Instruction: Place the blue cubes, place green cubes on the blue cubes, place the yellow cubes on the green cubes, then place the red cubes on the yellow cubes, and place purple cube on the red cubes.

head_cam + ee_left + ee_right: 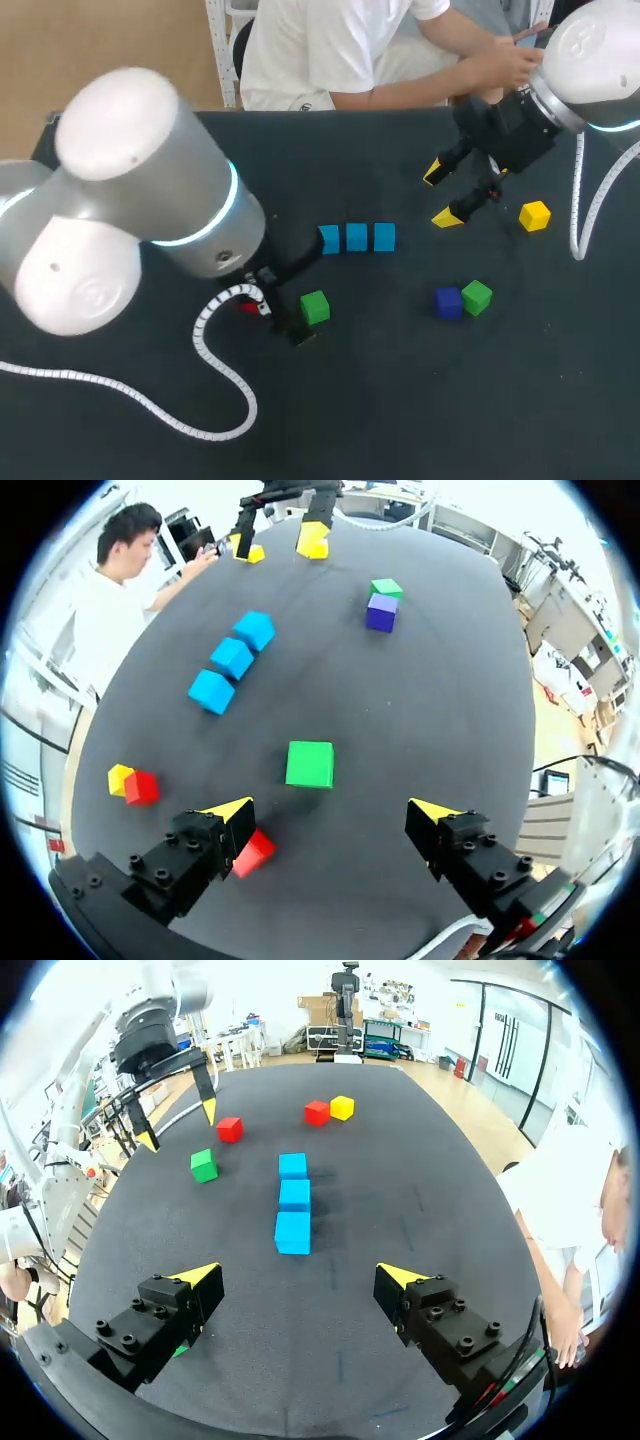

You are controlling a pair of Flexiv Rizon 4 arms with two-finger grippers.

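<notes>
Three blue cubes (357, 237) (294, 1196) lie in a closely spaced row at mid-table. My left gripper (297, 300) (333, 810) is open and low over the table. A green cube (314, 307) (310, 764) sits just ahead of it, between the finger lines. One red cube (253, 852) lies below its finger. My right gripper (440, 196) (298, 1277) hangs open and empty above the table, right of the blue row. Near it lies a yellow cube (535, 215). A purple cube (448, 301) touches a second green cube (477, 297).
A yellow cube (120, 778) and a red cube (141, 787) sit together near the table's left side, hidden by my left arm in the head view. A person sits at the far edge, with a hand (505, 62) close to my right arm.
</notes>
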